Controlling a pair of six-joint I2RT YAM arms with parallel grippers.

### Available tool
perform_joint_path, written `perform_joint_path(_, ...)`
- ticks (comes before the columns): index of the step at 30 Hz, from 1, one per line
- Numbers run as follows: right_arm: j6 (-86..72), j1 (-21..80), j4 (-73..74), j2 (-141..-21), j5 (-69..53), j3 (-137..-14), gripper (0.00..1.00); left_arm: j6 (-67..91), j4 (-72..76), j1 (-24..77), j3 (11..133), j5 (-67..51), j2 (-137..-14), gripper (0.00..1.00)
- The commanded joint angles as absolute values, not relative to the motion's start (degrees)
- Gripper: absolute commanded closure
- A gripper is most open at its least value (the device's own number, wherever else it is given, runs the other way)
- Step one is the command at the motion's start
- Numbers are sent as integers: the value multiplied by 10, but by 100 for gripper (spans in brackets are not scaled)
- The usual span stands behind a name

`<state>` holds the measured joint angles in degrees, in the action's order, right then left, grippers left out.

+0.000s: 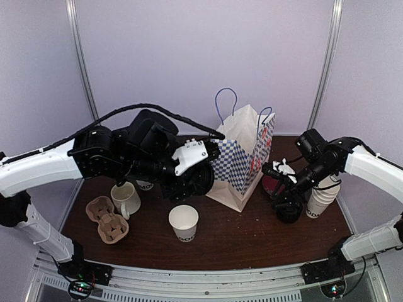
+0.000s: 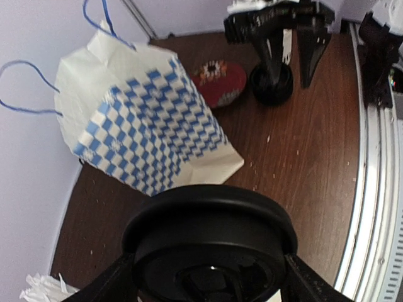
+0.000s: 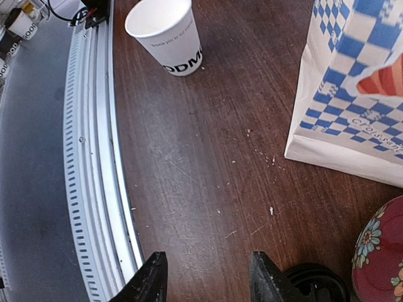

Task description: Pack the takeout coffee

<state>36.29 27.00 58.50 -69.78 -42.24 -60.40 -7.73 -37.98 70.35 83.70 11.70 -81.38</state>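
My left gripper is shut on a black lid and holds it above the table, just left of the checkered paper bag. In the left wrist view the black lid shows at the bottom. A white paper cup, open and without a lid, stands on the table near the front; it also shows in the right wrist view. My right gripper is open and empty, low over the table right of the bag, beside a stack of black lids.
A cream mug and a brown cardboard cup carrier sit at the left. A stack of white cups stands at the right. A red flowered dish lies by the bag. White straws show behind.
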Motion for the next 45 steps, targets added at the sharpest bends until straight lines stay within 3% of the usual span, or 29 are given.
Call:
perform_joint_path(1, 377, 266, 474, -692, -345, -540, 53, -27, -602, 704, 893, 164, -868, 22)
perform_joint_path(23, 397, 267, 482, -684, -360, -526, 50, -30, -738, 629, 998, 36, -1014, 19)
perform_joint_path(45, 404, 267, 493, -690, -365, -530, 50, -29, -762, 628, 1027, 23, -1088, 19)
